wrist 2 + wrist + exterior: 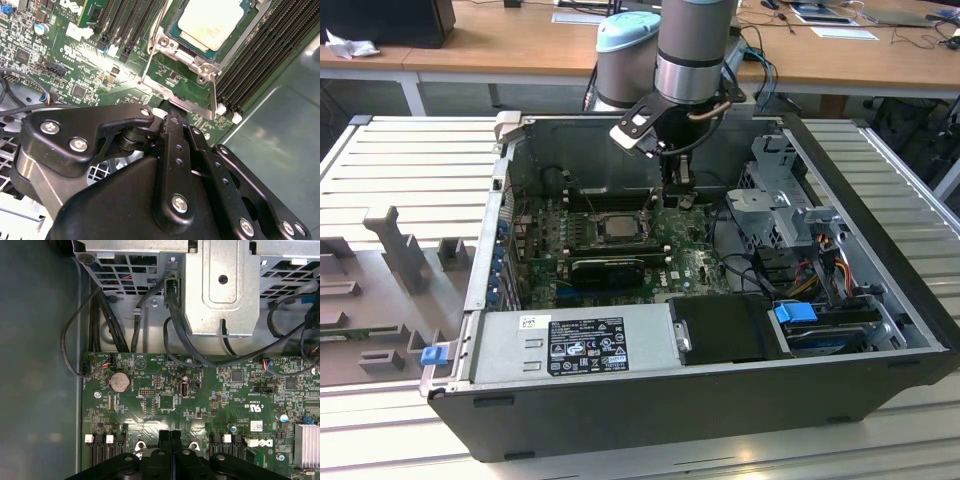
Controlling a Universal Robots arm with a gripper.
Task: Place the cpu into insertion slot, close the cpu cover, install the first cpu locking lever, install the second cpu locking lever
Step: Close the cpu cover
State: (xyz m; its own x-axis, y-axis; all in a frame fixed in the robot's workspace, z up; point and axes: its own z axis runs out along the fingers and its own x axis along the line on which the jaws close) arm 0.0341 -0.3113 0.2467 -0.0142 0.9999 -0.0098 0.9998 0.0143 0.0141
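One arm reaches down into the open computer case, and its gripper stands over the motherboard just beside the insertion slot, on the slot's side toward the exterior view's right. The cpu sits in the insertion slot with its pale silver face up. In the second wrist view the cpu shows through the window of the cpu cover, a silvery frame lying down around it on the slot. A thin locking lever runs along the slot's edge nearest the gripper; whether it is latched I cannot tell. In both wrist views the gripper has its two black fingers pressed together with no gap, and nothing shows clamped between them. The tips are at the cover's near lip, though I cannot tell if they touch it. Long black memory slots flank the insertion slot on two opposite sides. In the first wrist view the gripper hangs over the green board, and on its far side from the slot lie a coin cell battery and a grey metal drive cage with black cables trailing from it. In the exterior view a long black card lies just beside the slot on its near side, with the power supply nearer again.
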